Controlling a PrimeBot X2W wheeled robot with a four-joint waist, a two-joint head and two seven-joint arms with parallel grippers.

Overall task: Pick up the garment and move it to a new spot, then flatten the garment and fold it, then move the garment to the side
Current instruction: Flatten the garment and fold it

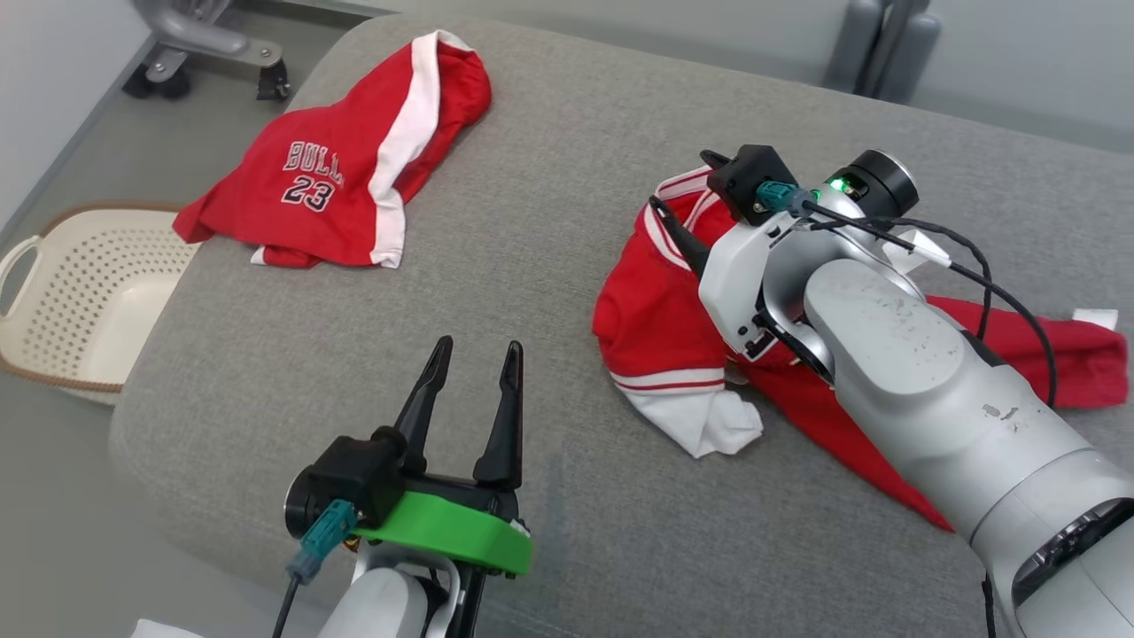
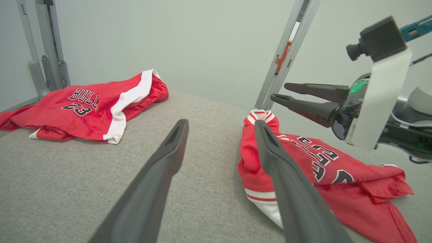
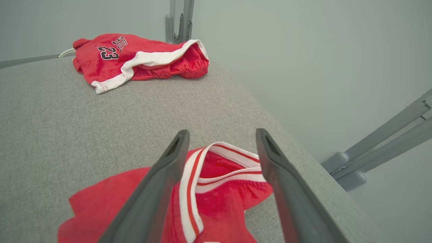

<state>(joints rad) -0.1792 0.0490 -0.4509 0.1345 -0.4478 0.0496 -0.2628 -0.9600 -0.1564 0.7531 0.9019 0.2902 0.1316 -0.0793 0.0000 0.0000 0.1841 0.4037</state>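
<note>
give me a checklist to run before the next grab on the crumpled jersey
1. Right hand open: ok. Its fingers are apart above the collar and hold nothing.
2. Left hand open: ok. It is over bare cushion and holds nothing.
3. Jersey flat: not ok. It is bunched, with its edges folded over.
4. Room to spread: ok. There is bare cushion between the jersey and the shorts.
5. Shorts apart from jersey: ok.
6. Whole jersey in sight: not ok. The right arm hides its middle in the head view.
</note>
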